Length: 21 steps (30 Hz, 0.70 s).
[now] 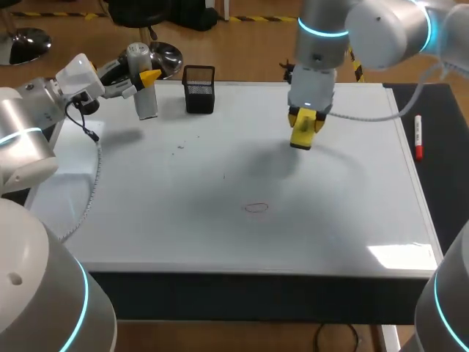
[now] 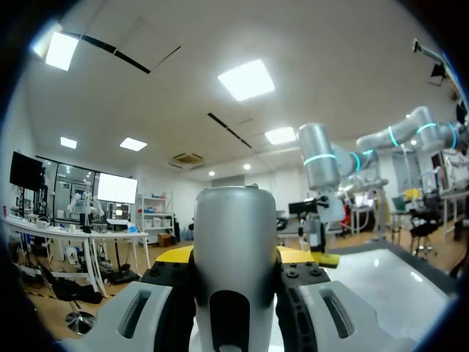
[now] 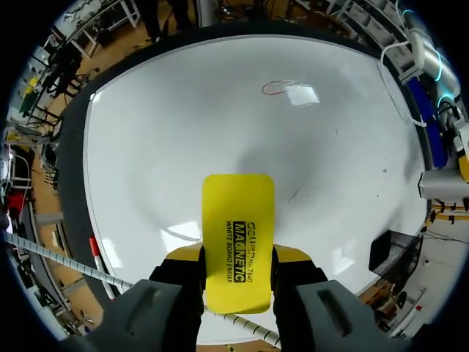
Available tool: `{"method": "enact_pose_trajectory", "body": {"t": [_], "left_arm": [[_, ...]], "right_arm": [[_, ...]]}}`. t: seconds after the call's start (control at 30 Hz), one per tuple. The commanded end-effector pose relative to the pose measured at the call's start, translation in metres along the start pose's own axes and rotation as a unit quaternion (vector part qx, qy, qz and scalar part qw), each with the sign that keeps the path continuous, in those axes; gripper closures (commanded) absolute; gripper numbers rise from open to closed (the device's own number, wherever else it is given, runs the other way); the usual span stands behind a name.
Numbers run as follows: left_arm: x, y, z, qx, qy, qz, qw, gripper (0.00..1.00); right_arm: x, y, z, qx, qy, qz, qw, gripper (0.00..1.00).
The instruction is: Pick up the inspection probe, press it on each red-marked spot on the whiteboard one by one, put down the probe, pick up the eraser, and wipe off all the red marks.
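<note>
Right gripper (image 3: 238,254) clamped on yellow eraser (image 3: 238,213), side grip. In head view it hangs upper middle of frame, over whiteboard (image 1: 183,220). One red mark (image 1: 256,207) visible, lower centre, well apart from eraser. Left gripper (image 1: 146,77) closed on inspection probe (image 1: 147,99), upright, upper left, beside black mesh cup (image 1: 198,89). Probe base on board or just above: unclear. Eraser looks light, stiff shell; long-side hold suits, wiping face must land flat. Probe looks rigid, smooth, probably slippery; take mid-body.
</note>
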<state>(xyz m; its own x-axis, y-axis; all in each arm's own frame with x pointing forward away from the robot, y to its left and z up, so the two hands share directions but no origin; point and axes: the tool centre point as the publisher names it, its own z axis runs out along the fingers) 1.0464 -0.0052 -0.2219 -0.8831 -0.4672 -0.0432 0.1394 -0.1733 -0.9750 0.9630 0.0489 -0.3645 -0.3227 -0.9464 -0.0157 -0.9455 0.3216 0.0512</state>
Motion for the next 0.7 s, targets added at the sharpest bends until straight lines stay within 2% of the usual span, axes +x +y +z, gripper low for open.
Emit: {"method": "enact_pose_trajectory", "body": {"t": [0.03,0.23,0.33,0.37,0.53,0.7], "left_arm": [[0.001,-0.001,0.0,0.0,-0.002,0.001,1.0,1.0],[0.001,-0.001,0.0,0.0,-0.002,0.001,1.0,1.0],[0.001,-0.001,0.0,0.0,-0.002,0.001,1.0,1.0],[0.001,-0.001,0.0,0.0,-0.002,0.001,1.0,1.0],[0.001,-0.001,0.0,0.0,-0.002,0.001,1.0,1.0],[0.001,-0.001,0.0,0.0,-0.002,0.001,1.0,1.0]], "right_arm": [[0.018,-0.013,0.001,-0.002,0.005,-0.003,1.0,1.0],[0.048,-0.048,0.002,0.006,0.006,0.019,1.0,1.0],[0.061,-0.067,0.0,0.014,-0.022,0.024,0.999,1.0],[0.066,-0.073,0.0,0.016,-0.019,0.026,0.999,1.0],[0.081,-0.099,0.0,0.019,-0.021,0.027,0.999,1.0],[0.09,-0.114,0.001,0.012,-0.012,0.03,0.999,1.0]]}}
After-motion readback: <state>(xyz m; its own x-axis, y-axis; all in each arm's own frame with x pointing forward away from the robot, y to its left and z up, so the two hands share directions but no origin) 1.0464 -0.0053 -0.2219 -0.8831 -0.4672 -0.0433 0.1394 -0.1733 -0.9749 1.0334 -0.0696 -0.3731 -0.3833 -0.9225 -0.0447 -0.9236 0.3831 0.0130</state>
